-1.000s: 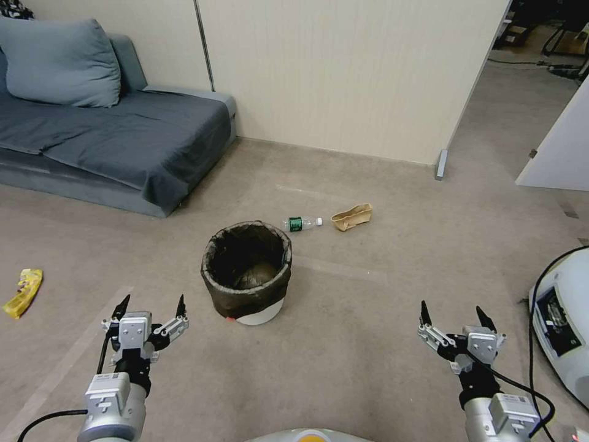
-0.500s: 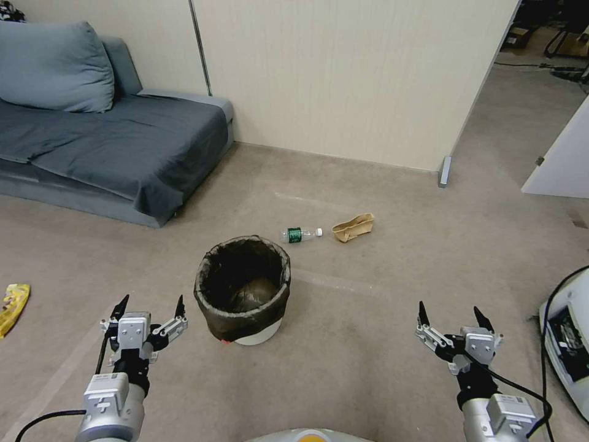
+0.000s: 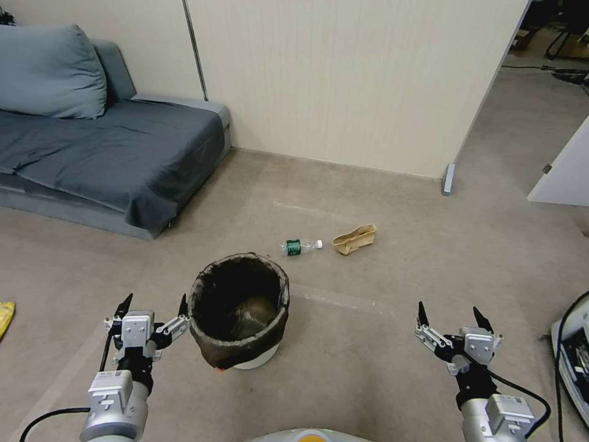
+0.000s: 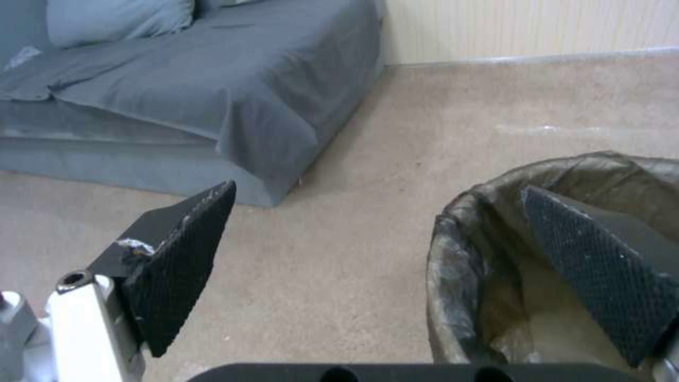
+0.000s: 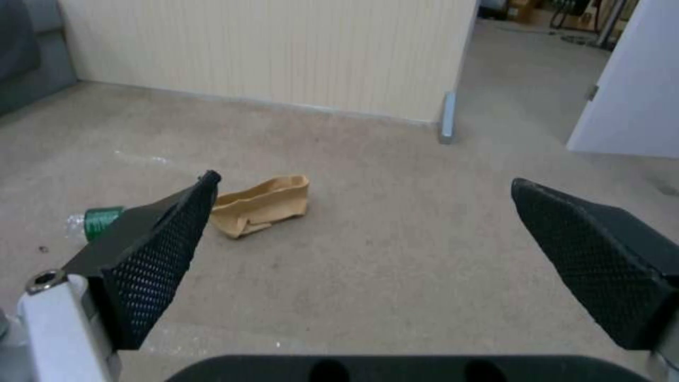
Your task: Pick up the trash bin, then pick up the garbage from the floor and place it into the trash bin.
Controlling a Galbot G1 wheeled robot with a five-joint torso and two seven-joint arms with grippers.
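Since a second ago our whole head view has shifted, so the camera has moved: the trash bin (image 3: 238, 312) now sits lower and nearer us, and the yellow wrapper (image 3: 5, 317) has slid to the far left edge. Our left gripper (image 3: 154, 305) hovers above the floor (image 3: 368, 344) with its jaws spread wide, empty, its inner fingertip just beside the bin's left rim; from the left wrist that finger (image 4: 601, 270) appears over the dark liner (image 4: 460, 249). The bin stands upright on the carpet before us. Beyond it lie the green bottle (image 3: 300, 247) and, just to its right, the crumpled brown paper bag (image 3: 354, 238). Our right gripper (image 3: 449, 314) hangs well apart from the bin, jaws wide and empty
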